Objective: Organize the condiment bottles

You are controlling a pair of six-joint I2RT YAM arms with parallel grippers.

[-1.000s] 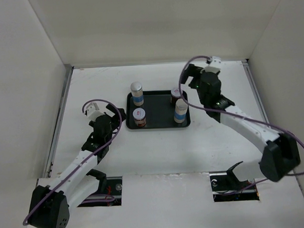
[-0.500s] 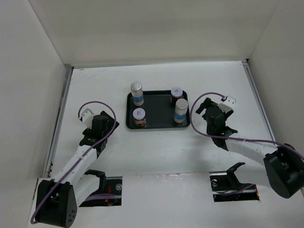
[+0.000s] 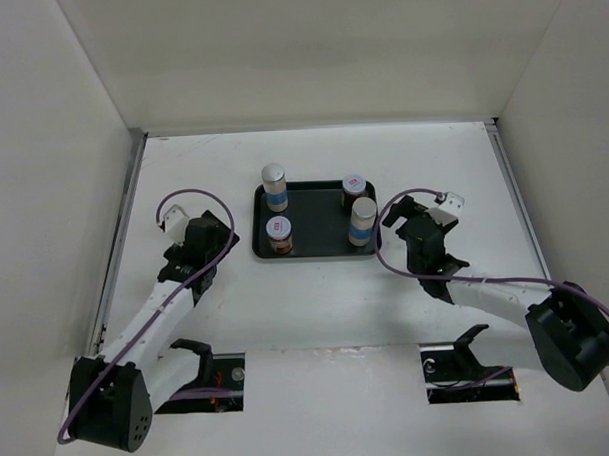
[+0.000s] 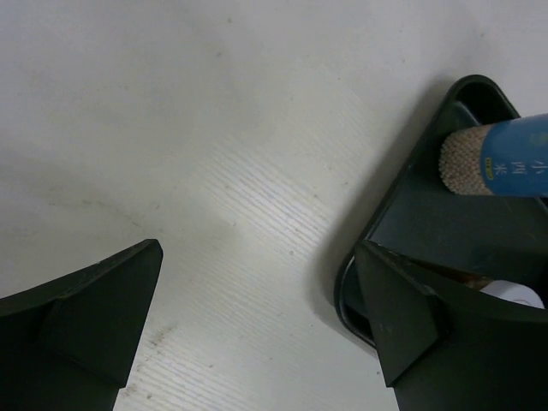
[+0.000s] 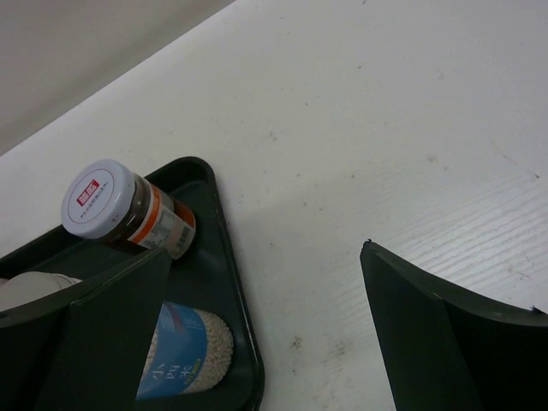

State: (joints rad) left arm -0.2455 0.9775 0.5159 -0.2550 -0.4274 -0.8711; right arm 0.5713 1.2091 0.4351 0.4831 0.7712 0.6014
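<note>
All four condiment bottles stand on the black tray (image 3: 317,223). A tall grey-capped one (image 3: 274,186) is at the back left and another (image 3: 362,221) at the front right. A short brown jar (image 3: 279,234) is at the front left and another (image 3: 354,189) at the back right. My left gripper (image 3: 223,241) is open and empty, left of the tray. My right gripper (image 3: 409,230) is open and empty, right of the tray. The right wrist view shows my right gripper (image 5: 265,317), a short jar (image 5: 120,210) and a tall bottle (image 5: 184,351). The left wrist view shows my left gripper (image 4: 257,300) and a tall bottle (image 4: 505,158).
White walls enclose the table on the left, back and right. The tray's corner (image 4: 402,214) lies just by my left gripper's right finger (image 4: 419,325). The tray's rim (image 5: 227,282) runs beside my right gripper's left finger (image 5: 94,334).
My right arm has pulled back from above the tray's back right corner and come down to above the table right of the tray. My left arm has drawn back slightly to the left.
</note>
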